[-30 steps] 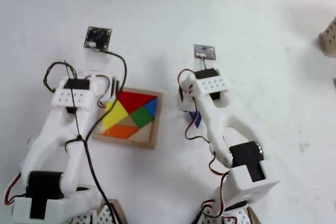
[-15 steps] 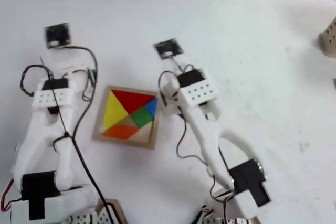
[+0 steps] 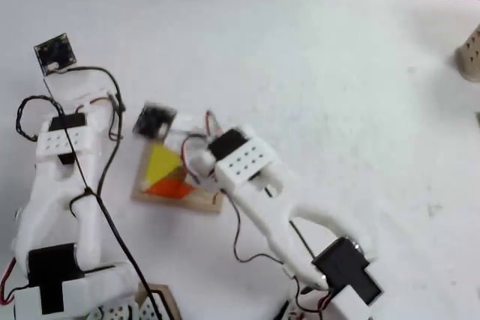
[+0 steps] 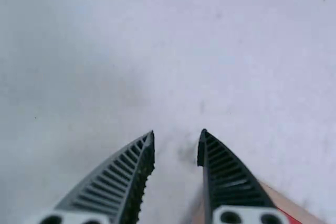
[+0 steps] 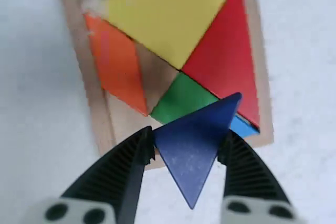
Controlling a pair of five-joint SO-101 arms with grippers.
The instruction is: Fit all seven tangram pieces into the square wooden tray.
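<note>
Clamping a dark blue triangle [image 5: 191, 156], the right claw [image 5: 189, 136] hovers over the wooden tray [image 5: 100, 124], yellow triangle [image 5: 173, 19] and red triangle [image 5: 226, 66] seated inside; the left claw [image 4: 176, 140] hangs released above the white counter [image 4: 157, 35], beside the tray's corner.

Right tool [image 5: 189, 135] carried blue triangle [image 5: 194, 142] over tray [image 5: 149, 80].

Right arm [image 3: 259, 198] overhangs tray [image 3: 174, 199] (yellow piece [image 3: 160, 164] exposed)
</note>
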